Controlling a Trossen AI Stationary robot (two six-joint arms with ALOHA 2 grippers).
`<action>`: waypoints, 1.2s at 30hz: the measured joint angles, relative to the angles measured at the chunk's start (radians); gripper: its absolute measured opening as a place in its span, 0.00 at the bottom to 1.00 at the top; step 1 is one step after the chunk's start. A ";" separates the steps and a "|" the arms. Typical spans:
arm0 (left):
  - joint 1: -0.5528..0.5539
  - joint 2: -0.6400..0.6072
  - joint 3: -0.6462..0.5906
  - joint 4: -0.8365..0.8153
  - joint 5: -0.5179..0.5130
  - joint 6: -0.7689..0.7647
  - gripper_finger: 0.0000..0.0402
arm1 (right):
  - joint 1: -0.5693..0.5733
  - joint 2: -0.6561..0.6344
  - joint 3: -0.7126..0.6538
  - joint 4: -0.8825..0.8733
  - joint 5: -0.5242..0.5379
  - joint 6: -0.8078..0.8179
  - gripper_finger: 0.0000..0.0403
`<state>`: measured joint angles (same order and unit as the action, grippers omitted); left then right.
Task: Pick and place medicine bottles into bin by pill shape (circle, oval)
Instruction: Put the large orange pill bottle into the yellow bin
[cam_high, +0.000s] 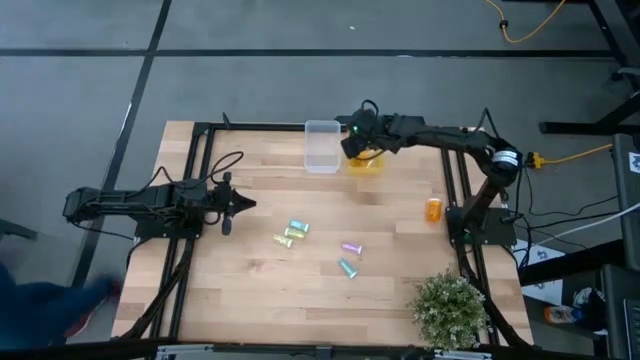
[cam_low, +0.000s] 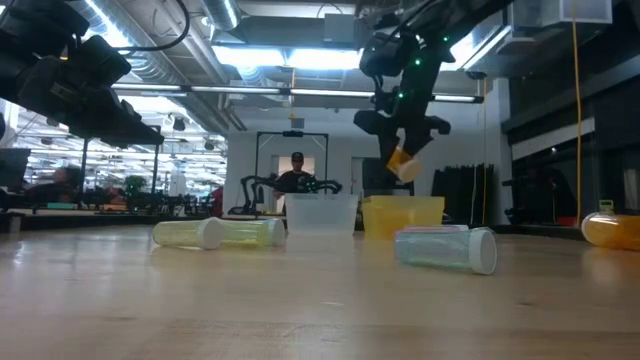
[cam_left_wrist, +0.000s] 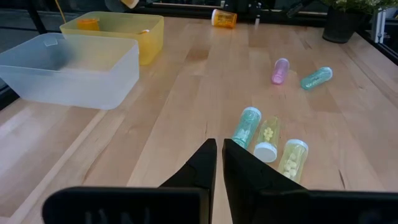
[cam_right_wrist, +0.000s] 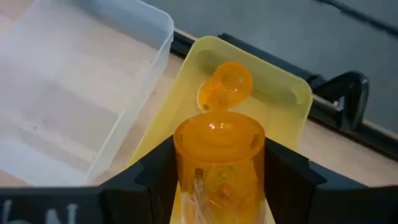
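My right gripper (cam_high: 356, 140) holds an orange bottle (cam_right_wrist: 217, 155) above the yellow bin (cam_high: 366, 160); the low view shows the orange bottle (cam_low: 403, 163) clear above the yellow bin (cam_low: 403, 215). Another orange bottle (cam_right_wrist: 225, 87) lies in that bin. A third orange bottle (cam_high: 433, 208) lies on the table at the right. A yellow-green and teal cluster of bottles (cam_high: 290, 233), a pink bottle (cam_high: 351, 247) and a teal bottle (cam_high: 348, 267) lie on their sides mid-table. My left gripper (cam_left_wrist: 219, 155) is shut and empty at the left, near the cluster. My right gripper pinches the orange bottle's side wall (cam_right_wrist: 186, 168) between its two fingers (cam_right_wrist: 155, 180), one on each side. The fingers come from above, pointing down. The bottle is tilted, its free end (cam_low: 407, 170) sticking out below the fingers, clear above the yellow bin.
A clear bin (cam_high: 322, 145) stands beside the yellow bin at the far edge. A potted plant (cam_high: 450, 310) stands at the near right corner. Black frame rails run along the table's left and right sides. A person (cam_low: 296, 175) shows in the room behind.
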<state>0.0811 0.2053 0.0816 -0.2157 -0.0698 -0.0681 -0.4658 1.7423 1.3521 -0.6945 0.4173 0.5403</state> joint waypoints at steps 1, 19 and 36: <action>0.000 0.000 0.000 0.000 0.000 0.000 0.06 | -0.006 0.001 0.000 0.003 0.000 0.000 0.48; 0.000 0.000 0.000 0.000 0.000 0.000 0.06 | -0.012 0.001 0.000 0.007 0.008 -0.125 0.55; 0.000 0.000 0.000 0.000 0.000 0.000 0.06 | 0.001 0.000 0.000 -0.163 -0.169 -0.048 0.73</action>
<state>0.0811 0.2051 0.0815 -0.2157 -0.0700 -0.0677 -0.4651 1.7428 1.3521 -0.8577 0.2483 0.4927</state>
